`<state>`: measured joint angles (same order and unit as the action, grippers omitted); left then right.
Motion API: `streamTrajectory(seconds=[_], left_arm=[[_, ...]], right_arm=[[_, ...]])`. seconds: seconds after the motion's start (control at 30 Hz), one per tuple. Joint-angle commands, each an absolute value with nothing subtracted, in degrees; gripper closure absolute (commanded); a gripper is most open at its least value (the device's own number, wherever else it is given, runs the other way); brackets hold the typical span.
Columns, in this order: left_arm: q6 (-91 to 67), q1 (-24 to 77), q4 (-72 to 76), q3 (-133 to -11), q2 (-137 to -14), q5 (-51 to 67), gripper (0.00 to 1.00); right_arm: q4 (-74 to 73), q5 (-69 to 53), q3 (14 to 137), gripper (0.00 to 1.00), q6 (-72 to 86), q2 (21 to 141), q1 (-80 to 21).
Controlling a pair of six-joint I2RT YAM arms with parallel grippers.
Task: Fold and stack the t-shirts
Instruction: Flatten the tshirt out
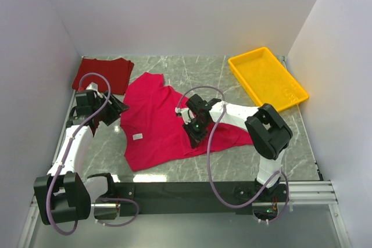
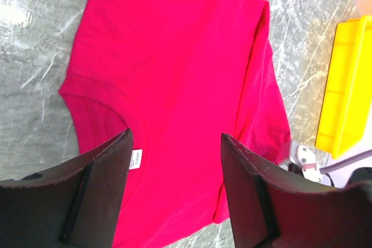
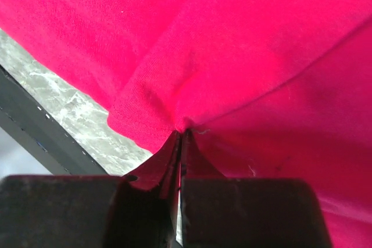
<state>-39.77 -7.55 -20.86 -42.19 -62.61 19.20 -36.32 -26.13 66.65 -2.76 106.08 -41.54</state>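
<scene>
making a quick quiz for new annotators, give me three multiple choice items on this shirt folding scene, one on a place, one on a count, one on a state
1. Where does the maroon t-shirt lie?
A) at the far left corner of the table
B) at the near right edge
C) between the arm bases

2. How many t-shirts are in view?
A) one
B) two
C) three

3. The right gripper is:
A) open, clear of any cloth
B) shut on the crimson t-shirt
C) shut on nothing

Answers:
1 A, it lies folded by the far left wall.
2 B, one maroon, one crimson.
3 B, its jaws pinch a fold of crimson cloth.
</scene>
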Motion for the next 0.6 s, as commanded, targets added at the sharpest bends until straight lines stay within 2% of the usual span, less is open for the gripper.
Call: streamTrajectory(seconds=[0.0,0.3,0.57], left_arm=[[-38.85,-7.91,-20.13,-42.89,-62.23,19.42,0.33],[-37.79,-8.70,-19.95,-45.00,-64.60,19.95,0.33],[-37.97,-8.79,-19.51,-45.88,-65.48,20.30,0.33]], right_arm=[[-37.52,-22.86,70.22,1.00,-4.13,101.35,-41.66],[-43.86,-14.42,81.73,1.00,-18.34,96.50,-36.13],[-32.89,3.76,89.98,1.00,-28.38,107.46,-25.41]])
